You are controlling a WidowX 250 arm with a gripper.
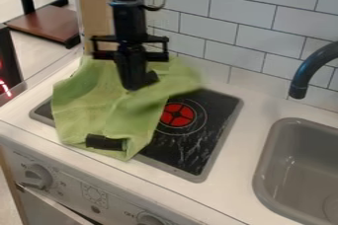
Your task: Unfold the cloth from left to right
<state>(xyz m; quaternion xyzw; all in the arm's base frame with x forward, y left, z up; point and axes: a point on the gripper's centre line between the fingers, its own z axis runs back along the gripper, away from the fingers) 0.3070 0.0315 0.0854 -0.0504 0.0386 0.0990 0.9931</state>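
The black two-finger gripper (139, 82) hangs at the wrinkled light-green cloth (92, 98); whether it grips, I cannot tell. The cloth drapes over the black stovetop's (214, 120) left part, a short black cylinder (104, 142) on it at seven o'clock from the gripper. Grey sink (264, 165): four o'clock.

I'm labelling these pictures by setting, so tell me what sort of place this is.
Probably a toy or mock kitchen: there is a stovetop with a red burner, a grey sink under a dark faucet, and a tiled wall behind.
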